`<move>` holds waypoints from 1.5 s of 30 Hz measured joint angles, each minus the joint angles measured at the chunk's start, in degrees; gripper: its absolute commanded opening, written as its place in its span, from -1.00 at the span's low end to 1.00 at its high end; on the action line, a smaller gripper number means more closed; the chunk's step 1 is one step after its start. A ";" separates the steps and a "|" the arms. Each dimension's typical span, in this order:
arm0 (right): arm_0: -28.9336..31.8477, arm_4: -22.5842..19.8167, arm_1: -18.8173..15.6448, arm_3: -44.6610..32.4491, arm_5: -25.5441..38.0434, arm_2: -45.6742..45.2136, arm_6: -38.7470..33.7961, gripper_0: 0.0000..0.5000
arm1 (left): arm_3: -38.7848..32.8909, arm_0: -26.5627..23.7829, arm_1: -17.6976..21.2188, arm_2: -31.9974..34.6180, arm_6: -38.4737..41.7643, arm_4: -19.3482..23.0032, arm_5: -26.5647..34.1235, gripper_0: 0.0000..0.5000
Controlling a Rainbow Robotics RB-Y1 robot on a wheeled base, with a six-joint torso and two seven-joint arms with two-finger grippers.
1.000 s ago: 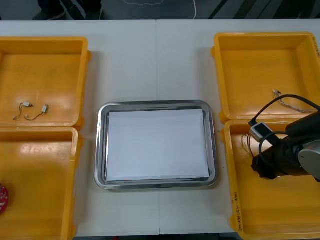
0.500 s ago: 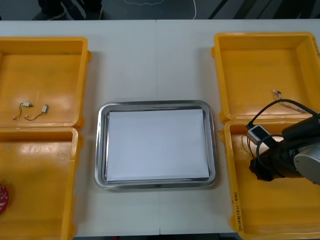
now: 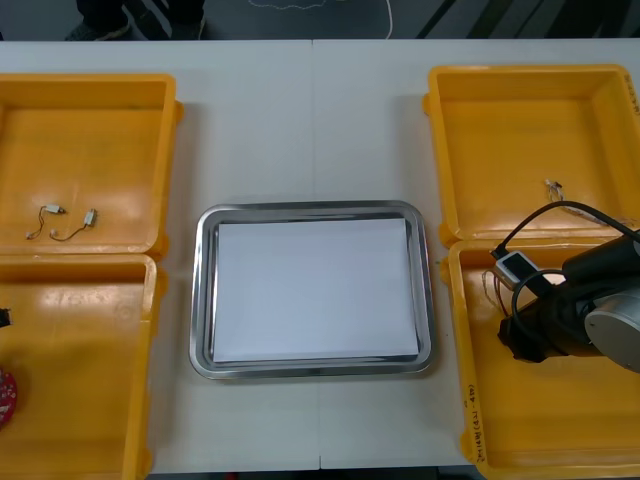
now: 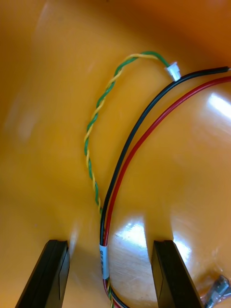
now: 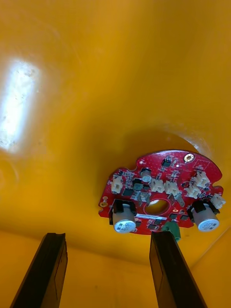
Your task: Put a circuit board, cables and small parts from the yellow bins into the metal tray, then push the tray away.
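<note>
I have Right gripper [image 4: 110,248] spread, straddling the black-and-red cable [image 4: 137,132] in the near right yellow bin [image 3: 560,430]. Closing here, I could snag the green-yellow twisted cable [image 4: 98,108] too. Left gripper [image 5: 107,238] spread, just short of the circuit board [image 5: 161,192].

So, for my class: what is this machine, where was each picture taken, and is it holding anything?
It is a two-armed robot. One picture looks down on a table with a metal tray, white inside, between yellow bins. The other two come from cameras on the wrists. The right arm's black fingers stand open, with black and red cables between them, in the near right bin. The left arm's fingers, also open, face a round red circuit board in the near left bin. Small metal parts lie in the far left bin. Nothing is held.
</note>
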 measured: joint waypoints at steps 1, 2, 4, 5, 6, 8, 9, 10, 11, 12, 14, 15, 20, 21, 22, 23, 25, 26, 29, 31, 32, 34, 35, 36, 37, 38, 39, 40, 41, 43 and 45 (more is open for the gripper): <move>0.00 -0.01 -0.02 0.11 -0.17 0.00 0.00 0.45 | 0.00 0.36 0.00 0.00 0.00 -0.01 -0.38 1.00; 0.00 -0.02 -0.05 0.14 -0.25 0.00 0.00 0.17 | 0.00 0.72 0.00 -0.01 0.00 -0.03 -0.77 1.00; -0.02 0.00 -0.24 0.28 -0.45 0.00 0.00 -0.53 | 0.00 1.52 0.00 -0.02 0.00 -0.06 -1.52 1.00; -0.02 0.00 -0.38 0.34 -0.56 0.00 0.00 -0.63 | 0.00 1.88 0.00 -0.03 0.00 -0.12 -1.83 1.00; -0.02 0.00 -0.50 0.38 -0.61 0.00 0.00 -0.66 | 0.00 2.18 0.00 -0.04 0.00 -0.23 -2.10 1.00; -0.03 0.00 -0.63 0.43 -0.62 0.00 0.00 -0.88 | 0.00 2.62 0.00 -0.08 0.00 -0.47 -2.54 1.00; -0.03 0.00 -0.65 0.44 -0.64 0.00 0.00 -0.96 | 0.00 2.74 0.00 -0.11 0.00 -0.56 -2.68 1.00; -0.03 0.00 -0.66 0.45 -0.67 0.00 0.00 -1.00 | 0.00 2.86 0.00 -0.15 0.00 -0.68 -2.83 1.00; -0.03 0.00 -0.67 0.47 -0.71 0.00 0.00 -1.00 | 0.00 2.95 0.00 -0.23 0.00 -0.81 -3.03 1.00; -0.03 -0.01 -0.69 0.47 -0.72 0.00 0.00 -1.00 | 0.00 3.00 0.00 -0.32 0.00 -0.95 -3.23 1.00; -0.03 -0.03 -0.73 0.48 -0.76 0.00 0.00 -1.00 | 0.00 3.05 0.00 -0.70 0.00 -1.37 -3.99 1.00; -0.03 -0.07 -0.76 0.48 -0.77 0.00 0.00 -1.00 | 0.00 3.05 0.00 -0.92 0.00 -1.56 -4.36 1.00; -0.03 -2.25 -0.95 0.71 -0.82 -0.78 0.00 -1.00 | 0.00 3.26 0.00 -1.80 0.00 -2.22 -5.54 1.00; -0.03 -3.52 -0.97 0.83 -0.80 -1.28 0.00 -1.00 | 0.00 3.29 0.00 -1.91 0.00 -2.40 -5.64 1.00; -0.02 -4.56 -0.97 0.90 -0.64 -1.76 0.00 -1.00 | 0.00 3.32 -0.01 -1.99 0.00 -2.59 -5.75 1.00; -0.02 -5.51 -0.97 0.91 -0.07 -2.33 0.00 -1.00 | 0.00 3.36 -0.03 -2.06 0.00 -2.82 -5.85 1.00; -0.03 -7.00 -0.97 0.89 1.88 -3.61 0.00 -1.00 | 0.00 3.45 -0.15 -2.18 0.00 -3.48 -6.08 1.00; -0.04 -7.69 -0.98 0.82 2.90 -4.29 0.00 -1.00 | 0.00 3.51 -0.27 -2.18 0.00 -3.82 -6.17 1.00; -0.10 -11.03 -1.02 0.07 6.63 -6.78 0.01 -1.00 | 0.00 3.55 -0.82 -2.18 0.00 -4.59 -6.28 1.00; -0.27 -13.11 -1.19 -0.69 9.24 -8.47 0.00 -1.00 | 0.00 3.55 -1.22 -2.18 0.00 -4.73 -6.29 1.00; -0.49 -14.49 -1.30 -1.17 11.06 -9.47 0.00 -1.00 | 0.00 3.55 -1.50 -2.18 0.00 -4.85 -6.30 1.00; -0.86 -16.31 -1.48 -1.87 13.35 -11.26 -0.01 -1.00 | 0.00 3.55 -2.03 -2.18 0.00 -5.14 -6.31 1.00; -1.07 -17.13 -1.53 -2.09 14.28 -12.07 -0.02 -1.00 | 0.00 3.55 -2.30 -2.18 0.00 -5.29 -6.32 1.00; -1.33 -17.84 -1.57 -2.24 15.14 -12.86 -0.05 -1.00 | 0.00 3.55 -2.54 -2.18 0.00 -5.44 -6.33 1.00; -1.64 -18.76 -1.59 -2.40 16.34 -13.67 -0.26 -1.00 | 0.00 3.55 -2.77 -2.18 0.00 -5.59 -6.34 1.00; -1.97 -19.60 -1.60 -2.56 17.58 -14.36 -0.77 -1.00 | 0.00 3.55 -2.95 -2.18 0.00 -5.73 -6.39 1.00; -2.38 -20.30 -1.61 -2.79 18.83 -14.97 -1.82 -1.00 | 0.00 3.55 -3.13 -2.18 0.00 -5.90 -6.44 1.00; -2.79 -20.75 -1.63 -3.14 19.92 -15.37 -3.53 -1.00 | 0.01 3.55 -3.27 -2.18 0.00 -6.06 -6.53 1.00; -3.32 -20.89 -1.64 -3.57 21.12 -15.65 -5.91 -1.00 | 0.01 3.55 -3.40 -2.18 0.00 -6.21 -6.60 1.00; -4.60 -20.99 -1.66 -4.38 23.52 -15.80 -11.08 -1.00 | 0.01 3.55 -3.61 -2.18 0.00 -6.45 -6.70 1.00; -5.93 -21.29 -1.67 -5.33 25.74 -15.80 -14.69 -1.00 | 0.02 3.55 -3.75 -2.18 0.00 -6.65 -6.87 1.00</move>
